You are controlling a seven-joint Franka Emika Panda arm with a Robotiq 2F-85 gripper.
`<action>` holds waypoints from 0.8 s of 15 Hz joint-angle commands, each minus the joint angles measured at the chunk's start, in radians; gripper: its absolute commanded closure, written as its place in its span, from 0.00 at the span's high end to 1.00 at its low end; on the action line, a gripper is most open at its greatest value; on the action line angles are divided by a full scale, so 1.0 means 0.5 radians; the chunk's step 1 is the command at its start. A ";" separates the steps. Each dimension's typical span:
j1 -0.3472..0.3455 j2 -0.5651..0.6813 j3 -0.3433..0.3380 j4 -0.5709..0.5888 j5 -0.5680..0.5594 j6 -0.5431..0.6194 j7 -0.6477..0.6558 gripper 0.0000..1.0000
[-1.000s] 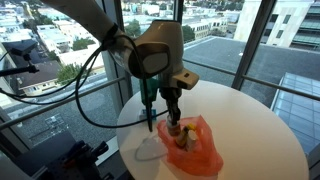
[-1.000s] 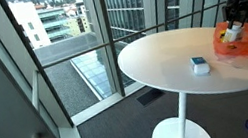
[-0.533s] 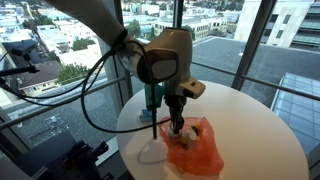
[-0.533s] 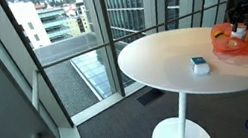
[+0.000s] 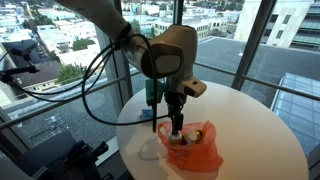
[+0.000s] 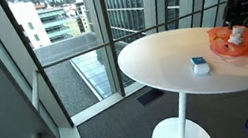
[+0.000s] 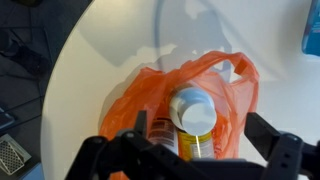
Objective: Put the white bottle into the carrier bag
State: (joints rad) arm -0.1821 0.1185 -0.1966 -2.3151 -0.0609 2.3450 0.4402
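In the wrist view the orange carrier bag [image 7: 232,95] lies open on the white table. The white bottle [image 7: 192,108], with a white cap, rests inside the bag beside a second, yellow container [image 7: 160,138]. My gripper [image 7: 203,128] hangs just above the bag, open, its dark fingers [image 7: 140,122] standing apart on either side of the bottle without touching it. In both exterior views the gripper [image 5: 178,124] reaches down into the mouth of the bag [image 5: 192,148] [image 6: 234,45].
The round white table [image 5: 255,130] stands by floor-to-ceiling windows. A small blue-and-white object [image 6: 199,63] sits nearer the table's middle. The shadow of a cable [image 5: 150,152] loops on the table next to the bag. The table edge is close beside the bag.
The gripper has gone from shut to open and let go of the white bottle, which now rests in the bag. The arm has shifted slightly over the bag.
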 commanded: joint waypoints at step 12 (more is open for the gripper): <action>0.069 -0.473 0.092 0.046 -0.005 -0.615 -0.306 1.00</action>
State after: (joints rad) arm -0.1511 -0.0476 -0.1659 -2.3005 -0.0228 2.1090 0.3153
